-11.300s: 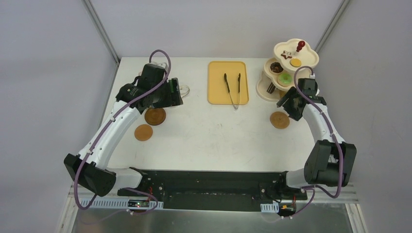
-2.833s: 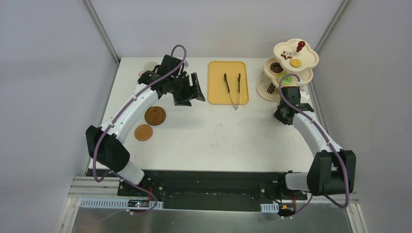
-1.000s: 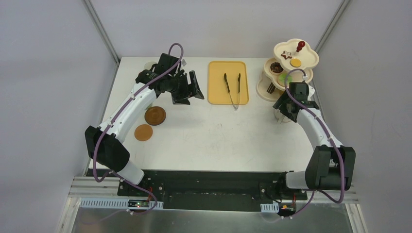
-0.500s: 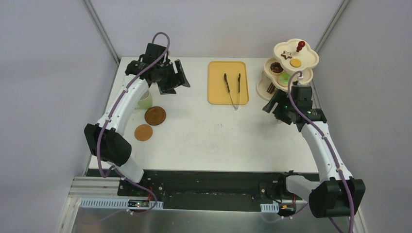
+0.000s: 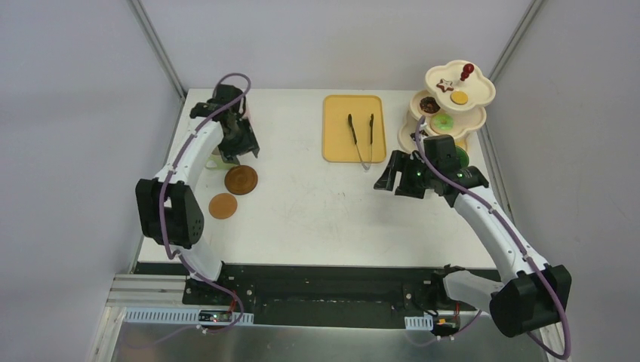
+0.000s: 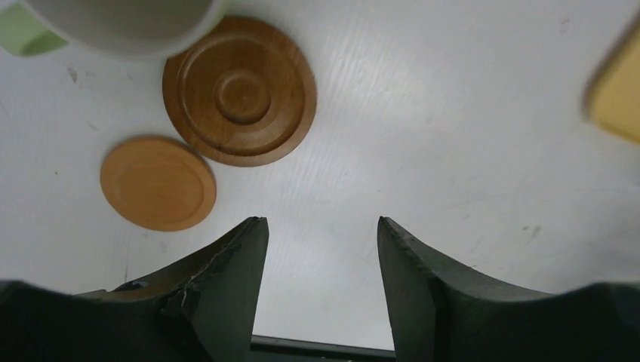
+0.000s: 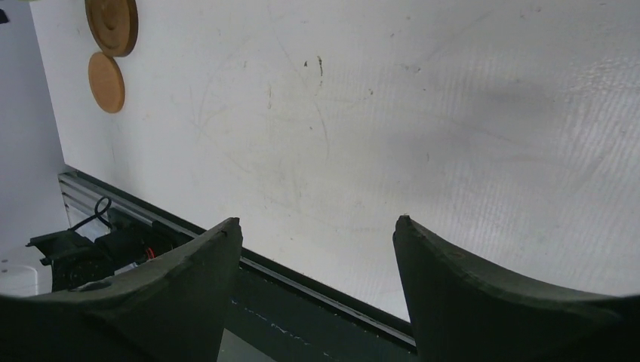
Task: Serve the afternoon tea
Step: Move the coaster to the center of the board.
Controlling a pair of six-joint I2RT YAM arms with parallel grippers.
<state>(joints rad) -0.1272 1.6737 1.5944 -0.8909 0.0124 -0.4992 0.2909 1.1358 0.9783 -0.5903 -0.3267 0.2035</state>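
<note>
The left gripper [image 6: 321, 226] is seen with fingers parted and nothing between them, above the bare table near the dark coaster [image 6: 240, 90]; the pale mug [image 6: 121, 26] stands just beside that coaster, not yet on it; the right gripper [image 7: 317, 222] is also released and empty; in judgement, the mug should be taken by its wall, kept upright, and centred on the coaster's rings.
</note>
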